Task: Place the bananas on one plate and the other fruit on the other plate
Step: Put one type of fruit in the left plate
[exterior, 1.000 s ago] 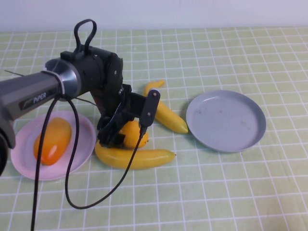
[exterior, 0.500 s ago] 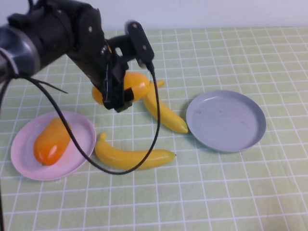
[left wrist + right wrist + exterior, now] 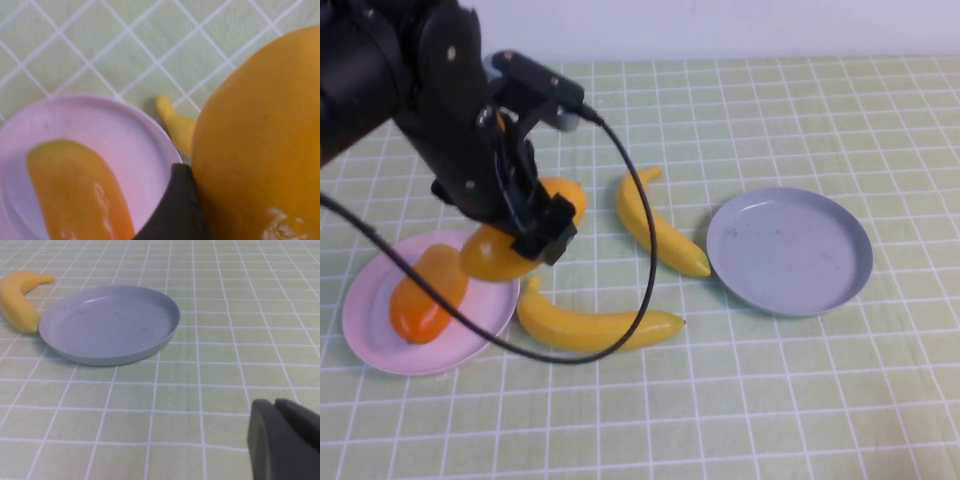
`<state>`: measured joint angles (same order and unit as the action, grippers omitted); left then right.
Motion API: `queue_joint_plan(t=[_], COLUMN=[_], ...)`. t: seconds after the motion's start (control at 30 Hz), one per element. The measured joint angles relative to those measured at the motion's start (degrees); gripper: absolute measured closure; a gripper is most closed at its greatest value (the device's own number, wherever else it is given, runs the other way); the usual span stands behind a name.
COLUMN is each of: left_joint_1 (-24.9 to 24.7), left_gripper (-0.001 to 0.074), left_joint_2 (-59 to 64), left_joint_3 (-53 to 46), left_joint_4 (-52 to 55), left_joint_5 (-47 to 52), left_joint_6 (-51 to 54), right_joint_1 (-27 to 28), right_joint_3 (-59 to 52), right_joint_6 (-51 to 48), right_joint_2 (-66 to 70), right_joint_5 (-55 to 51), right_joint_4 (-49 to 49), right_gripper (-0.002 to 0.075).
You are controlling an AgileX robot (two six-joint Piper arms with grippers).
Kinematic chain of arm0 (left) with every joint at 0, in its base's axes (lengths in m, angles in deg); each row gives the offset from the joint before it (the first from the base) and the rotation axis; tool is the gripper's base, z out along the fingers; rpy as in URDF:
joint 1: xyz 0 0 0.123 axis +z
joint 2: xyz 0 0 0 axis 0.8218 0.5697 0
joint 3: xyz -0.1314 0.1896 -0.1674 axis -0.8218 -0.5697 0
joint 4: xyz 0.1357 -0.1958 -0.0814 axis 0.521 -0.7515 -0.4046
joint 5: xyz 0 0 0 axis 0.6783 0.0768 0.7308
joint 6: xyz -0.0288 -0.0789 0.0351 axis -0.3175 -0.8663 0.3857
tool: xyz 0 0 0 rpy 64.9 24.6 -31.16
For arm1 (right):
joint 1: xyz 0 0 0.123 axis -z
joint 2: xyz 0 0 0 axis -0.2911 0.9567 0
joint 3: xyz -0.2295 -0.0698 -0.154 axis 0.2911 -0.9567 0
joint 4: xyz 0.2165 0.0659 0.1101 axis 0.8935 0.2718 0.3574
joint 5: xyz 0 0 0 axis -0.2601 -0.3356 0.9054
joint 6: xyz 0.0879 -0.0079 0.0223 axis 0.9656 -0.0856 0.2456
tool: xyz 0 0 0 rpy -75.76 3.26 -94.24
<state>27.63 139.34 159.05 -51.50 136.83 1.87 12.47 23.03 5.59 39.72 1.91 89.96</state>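
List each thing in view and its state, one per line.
Left gripper: above the pink plate's edge, shut on a mango.
Held mango: lifted, off the table.
Other mango: lying on the pink plate.
Pink plate: holds one mango.
Grey plate: empty.
Near banana: on the table.
Far banana: on the table beside the grey plate.
Right gripper: shut, holding nothing, well away from the grey plate.

Held fruit (image 3: 260,150): smooth, glossy yellow-orange skin with a bright highlight, plastic-looking. Second fruit (image 3: 425,295) on pink plate (image 3: 365,340): same glossy finish, redder. Bananas (image 3: 595,327), (image 3: 660,228): smooth, shiny yellow plastic look. Pink plate: matt, smooth. Grey-blue plate (image 3: 107,322): satin sheen, faint scuffs. Table cover (image 3: 800,400): matt green cloth-like surface with white grid. Left gripper (image 3: 525,215): matt black plastic casing.
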Motion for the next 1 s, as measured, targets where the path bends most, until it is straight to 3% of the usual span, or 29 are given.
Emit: queue_joint_plan(t=[0.3,0.63,1.0], left_joint_1=[0.45,8.34,8.22], left_gripper=[0.0190,0.0190,0.0190], left_joint_2=[-1.59,-0.42,3.75], left_joint_3=[-15.01,-15.81,-15.81], left_joint_4=[5.72,3.39,0.06], left_joint_5=[-10.90,-13.80,-14.02], left_joint_6=[-6.10,-8.29,-7.03], right_joint_1=[0.00,0.00,0.00], right_joint_3=[0.00,0.00,0.00], right_joint_6=[0.00,0.00,0.00], right_joint_2=[0.00,0.00,0.00], right_joint_5=[0.00,0.00,0.00], right_joint_4=[0.00,0.00,0.00], right_gripper=[0.0743,0.0743,0.0743])
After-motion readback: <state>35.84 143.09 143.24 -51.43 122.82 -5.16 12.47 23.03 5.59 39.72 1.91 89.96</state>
